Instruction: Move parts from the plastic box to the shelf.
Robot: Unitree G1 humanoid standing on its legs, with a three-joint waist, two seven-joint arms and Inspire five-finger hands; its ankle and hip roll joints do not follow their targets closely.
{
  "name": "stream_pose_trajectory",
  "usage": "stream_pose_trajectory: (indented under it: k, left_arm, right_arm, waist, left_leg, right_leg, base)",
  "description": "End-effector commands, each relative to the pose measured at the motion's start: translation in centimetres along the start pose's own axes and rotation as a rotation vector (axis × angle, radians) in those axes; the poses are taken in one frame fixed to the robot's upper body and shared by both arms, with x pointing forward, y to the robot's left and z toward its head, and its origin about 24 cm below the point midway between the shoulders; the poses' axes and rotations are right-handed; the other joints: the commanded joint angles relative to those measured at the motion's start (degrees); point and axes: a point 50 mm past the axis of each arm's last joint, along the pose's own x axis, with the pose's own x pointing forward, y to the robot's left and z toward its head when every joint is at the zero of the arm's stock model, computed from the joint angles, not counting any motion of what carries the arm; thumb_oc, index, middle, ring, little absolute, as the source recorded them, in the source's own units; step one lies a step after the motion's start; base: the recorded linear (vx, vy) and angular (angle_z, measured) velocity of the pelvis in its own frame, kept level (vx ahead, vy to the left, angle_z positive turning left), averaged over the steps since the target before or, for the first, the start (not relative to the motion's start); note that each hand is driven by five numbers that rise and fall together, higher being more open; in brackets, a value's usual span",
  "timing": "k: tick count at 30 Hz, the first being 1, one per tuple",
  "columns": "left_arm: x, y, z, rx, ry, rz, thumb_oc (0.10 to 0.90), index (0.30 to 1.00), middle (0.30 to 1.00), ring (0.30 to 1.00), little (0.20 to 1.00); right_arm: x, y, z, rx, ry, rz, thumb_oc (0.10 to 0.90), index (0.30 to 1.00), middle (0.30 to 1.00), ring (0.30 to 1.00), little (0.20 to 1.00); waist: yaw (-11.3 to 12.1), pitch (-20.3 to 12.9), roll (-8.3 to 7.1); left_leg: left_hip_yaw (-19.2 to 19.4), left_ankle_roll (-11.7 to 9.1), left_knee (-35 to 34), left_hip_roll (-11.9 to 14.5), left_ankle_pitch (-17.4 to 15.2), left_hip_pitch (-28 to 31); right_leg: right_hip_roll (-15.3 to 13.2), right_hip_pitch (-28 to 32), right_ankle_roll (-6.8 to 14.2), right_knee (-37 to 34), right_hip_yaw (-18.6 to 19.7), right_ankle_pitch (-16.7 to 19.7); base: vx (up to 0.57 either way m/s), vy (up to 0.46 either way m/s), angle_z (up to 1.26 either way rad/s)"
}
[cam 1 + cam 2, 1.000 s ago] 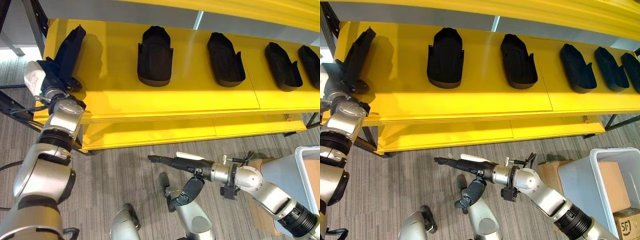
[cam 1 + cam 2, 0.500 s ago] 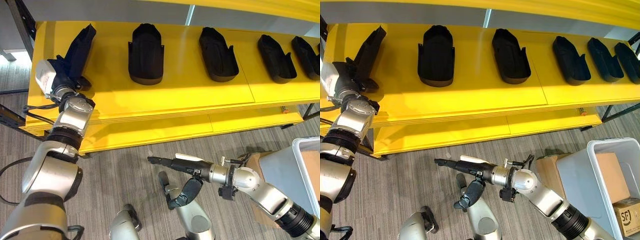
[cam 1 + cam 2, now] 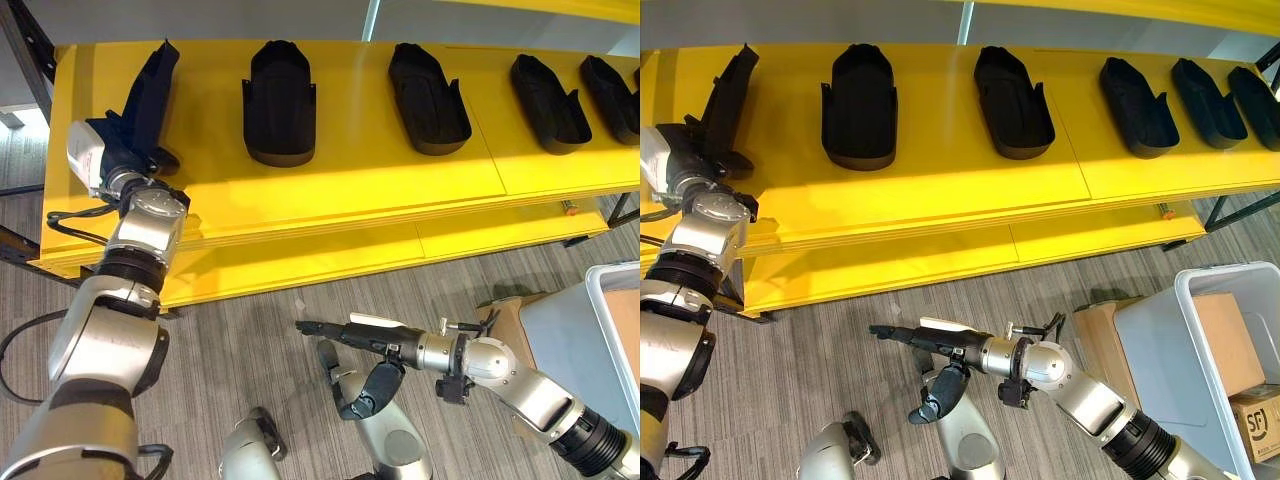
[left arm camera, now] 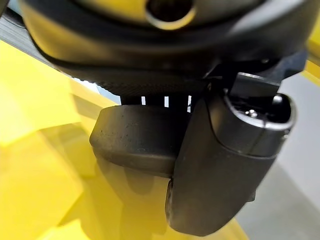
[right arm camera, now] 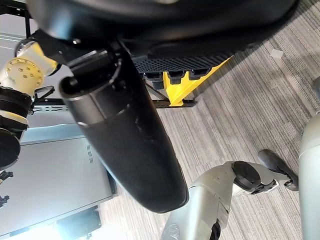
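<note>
I see my left hand (image 3: 118, 158) up at the far-left end of the yellow shelf (image 3: 360, 190), its fingers wrapped around a black part (image 3: 148, 88) that stands tilted on its edge, leaning against the hand. My left wrist view shows the dark thumb and a rounded black edge right above the yellow shelf board, so the part is touching or just over the shelf; I cannot tell which. To its right, a second black part (image 3: 279, 102) lies flat with its hollow side up, and a third (image 3: 428, 98) lies further right, well apart from it. Further right along the same shelf I see a fourth part (image 3: 550, 102) and a fifth (image 3: 608, 84) just beside it, and my right eye view shows a sixth (image 3: 1255, 94) at the far-right end. My right hand (image 3: 352, 333) hangs low over the grey carpet floor (image 3: 250, 350) in front of the shelf, fingers stretched out straight to the left and holding nothing. The plastic box (image 3: 1180, 345) sits on the floor near the right edge, pale grey, with a brown cardboard sheet (image 3: 1232, 345) lying inside it. A cardboard box (image 3: 1095, 335) stands on the floor just left of the plastic box
</note>
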Motion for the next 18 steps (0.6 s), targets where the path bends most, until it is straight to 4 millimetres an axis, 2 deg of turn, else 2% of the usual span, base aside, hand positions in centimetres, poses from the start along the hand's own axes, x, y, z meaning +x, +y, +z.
stream_pose_trajectory:
  k: [1, 3, 4, 5, 8, 9, 10, 12, 13, 15, 16, 17, 18]
  left_arm:
    - [1.2, 2.4, 2.7, -0.105, -0.072, 0.085, 0.4, 0.3, 0.3, 0.3, 0.3]
    - [1.3, 2.6, 2.5, -0.119, -0.071, 0.085, 0.4, 0.3, 0.3, 0.3, 0.3]
    - [1.3, 2.5, 2.5, -0.134, -0.066, 0.087, 0.4, 0.3, 0.3, 0.3, 0.3]
    - [1.1, 2.2, 2.4, -0.143, -0.058, 0.082, 0.4, 0.3, 0.3, 0.3, 0.3]
    - [0.9, 1.9, 1.7, -0.144, -0.049, 0.066, 0.4, 0.3, 0.3, 0.3, 0.3]
    - [0.8, 1.7, 1.1, -0.142, -0.045, 0.053, 0.4, 0.3, 0.3, 0.3, 0.3]
    - [0.4, 1.1, 0.1, -0.136, -0.025, 0.022, 0.4, 0.3, 0.3, 0.3, 0.3]
    - [-0.2, 0.2, -0.9, -0.131, 0.001, -0.013, 0.4, 0.3, 0.3, 0.3, 0.3]
    - [-0.3, 0.0, -1.3, -0.129, 0.019, -0.021, 0.4, 0.3, 0.3, 0.3, 0.3]
    - [-0.5, -0.3, -2.1, -0.124, 0.051, -0.035, 0.4, 0.3, 0.3, 0.3, 0.3]
    - [-0.7, -0.6, -2.8, -0.12, 0.078, -0.048, 0.4, 0.3, 0.3, 0.3, 0.3]
    - [-0.8, -0.7, -2.9, -0.12, 0.082, -0.049, 0.4, 0.3, 0.3, 0.3, 0.3]
    - [-1.0, -0.9, -3.5, -0.124, 0.101, -0.052, 0.4, 0.3, 0.3, 0.3, 0.3]
  right_arm:
    - [-0.3, -0.2, 2.5, -0.059, -0.146, -0.007, 0.9, 1.0, 1.0, 1.0, 1.0]
    - [-0.5, -0.2, 2.5, -0.062, -0.143, -0.004, 0.9, 1.0, 1.0, 1.0, 1.0]
    - [-0.6, -0.2, 2.4, -0.076, -0.13, 0.008, 0.9, 1.0, 1.0, 1.0, 1.0]
    - [-0.8, 0.0, 1.9, -0.074, -0.111, 0.015, 0.9, 1.0, 1.0, 1.0, 1.0]
    - [-1.0, 0.3, 1.5, -0.057, -0.095, 0.026, 0.9, 1.0, 1.0, 1.0, 1.0]
    - [-1.2, 0.5, 1.2, -0.044, -0.084, 0.029, 0.9, 1.0, 1.0, 1.0, 1.0]
    - [-1.5, 0.8, 0.7, -0.019, -0.058, 0.031, 0.9, 1.0, 1.0, 1.0, 1.0]
    - [-1.6, 1.4, 0.1, 0.008, -0.026, 0.027, 0.9, 1.0, 1.0, 1.0, 1.0]
    - [-1.6, 1.5, 0.0, 0.023, -0.014, 0.034, 0.9, 1.0, 1.0, 1.0, 1.0]
    - [-1.4, 2.1, -0.3, 0.036, 0.008, 0.046, 0.9, 1.0, 1.0, 1.0, 1.0]
    - [-1.4, 2.4, -0.6, 0.046, 0.027, 0.053, 0.9, 1.0, 1.0, 1.0, 1.0]
    - [-1.4, 2.4, -0.7, 0.047, 0.03, 0.053, 0.9, 1.0, 1.0, 1.0, 1.0]
    - [-1.3, 2.3, -0.8, 0.042, 0.037, 0.059, 0.9, 1.0, 1.0, 1.0, 1.0]
  waist:
    - [-0.5, -2.31, 0.39]
    - [-1.23, -2.56, 0.93]
    - [-1.5, -2.06, 1.32]
    - [-1.43, -1.28, 1.7]
    - [-1.01, -0.92, 1.9]
    - [-0.46, -0.94, 2.34]
    - [0.51, -1.0, 3.22]
    - [1.06, -1.3, 4.07]
    - [1.03, -1.8, 4.72]
    - [0.91, -2.31, 5.27]
    - [0.58, -2.85, 5.97]
    - [0.55, -2.88, 6.01]
    - [0.26, -3.16, 6.5]
  left_leg:
    - [3.7, 3.99, 4.7, -2.32, 2.76, -2.86]
    - [4.23, 2.33, 10.44, -0.9, 5.32, -3.26]
    - [2.66, 1.48, 15.19, -0.74, 7.08, -5.12]
    - [1.0, 1.28, 12.7, -0.58, 9.02, -6.09]
    - [-0.37, 0.45, 1.94, -0.79, 13.44, -5.25]
    - [-1.84, -0.75, -4.3, -0.72, 17.51, -5.35]
    - [-4.75, -2.39, -12.22, 0.81, 26.53, -6.32]
    - [-7.85, -4.09, -15.77, 2.43, 31.87, -7.04]
    - [-7.55, -4.03, -18.6, 2.99, 30.67, -5.95]
    - [-7.83, -4.29, -19.04, 3.69, 31.11, -4.77]
    - [-6.65, -4.67, -20.6, 4.07, 30.35, -2.93]
    - [-6.42, -4.68, -20.84, 4.05, 30.21, -2.58]
    - [-5.14, -4.4, -21.95, 3.73, 28.4, -0.81]
  right_leg:
    - [-0.83, 2.21, 2.12, 5.79, -5.22, -12.28]
    - [-0.53, 1.56, 0.97, 6.79, -5.52, -13.58]
    - [-0.1, 1.56, 0.08, 7.62, -5.31, -14.08]
    - [0.37, 2.35, -0.1, 8.07, -4.98, -13.99]
    - [0.54, 4.49, 0.11, 7.48, -4.63, -13.93]
    - [0.75, 5.59, 0.06, 7.27, -4.73, -14.04]
    - [1.33, 7.63, -0.71, 6.3, -4.85, -13.09]
    - [1.09, 9.72, -0.95, 6.12, -4.61, -13.06]
    - [0.44, 10.07, -0.72, 7.04, -5.02, -13.89]
    - [-0.29, 10.02, -0.45, 8.53, -4.91, -14.43]
    - [-0.85, 10.44, -0.25, 9.61, -5.23, -15.5]
    - [-0.96, 10.55, -0.2, 9.75, -5.23, -15.66]
    - [-1.56, 10.63, -0.04, 10.44, -5.52, -16.49]
  base:
    - [0.0, 0.0, 0.0]
    - [0.0, -0.005, 0.05]
    - [0.1, 0.061, 0.14]
    - [0.14, 0.106, 0.19]
    - [0.19, 0.152, 0.06]
    - [0.28, 0.233, -0.03]
    - [0.3, 0.244, 0.11]
    - [0.3, 0.242, 0.11]
    - [0.23, 0.197, 0.09]
    - [0.24, 0.217, -0.06]
    - [0.25, 0.229, -0.34]
    - [0.2, 0.251, -0.75]
    - [0.13, 0.231, -0.45]
